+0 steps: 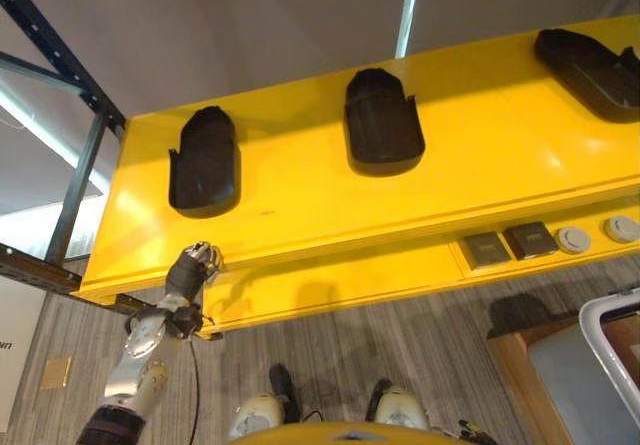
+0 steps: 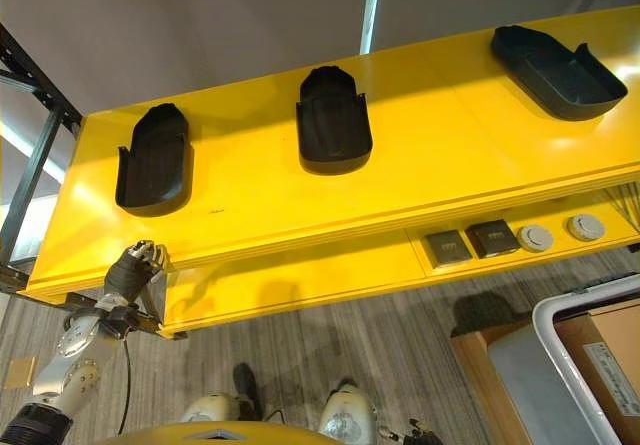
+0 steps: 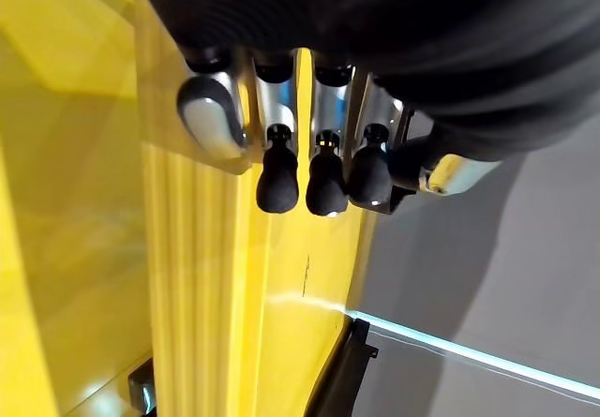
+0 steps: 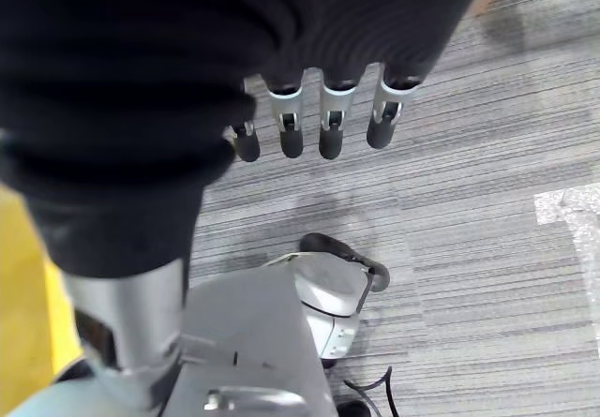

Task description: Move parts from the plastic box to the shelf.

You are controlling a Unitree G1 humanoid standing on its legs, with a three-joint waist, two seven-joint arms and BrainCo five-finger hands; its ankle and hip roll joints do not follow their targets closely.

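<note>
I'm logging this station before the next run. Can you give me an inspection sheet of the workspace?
Surface: yellow shelf, top level in use.
Job's things: three black parts lie apart on the top level; plastic box on the floor, lower right.
Clutter: four small items on the lower level.
Hands: left hand curled at the shelf's front edge, holding nothing; right hand relaxed over the floor.
Cables: a thin black one hangs by the left arm; more by the robot's base.
Surroundings: grey carpet, dark rack frame.

you're looking at a bright yellow shelf (image 2: 400, 175) carrying three black parts (image 2: 333, 120); below the shelf, grey striped carpet (image 2: 380, 350), and what may be a white-rimmed grey box (image 2: 560, 355).
</note>
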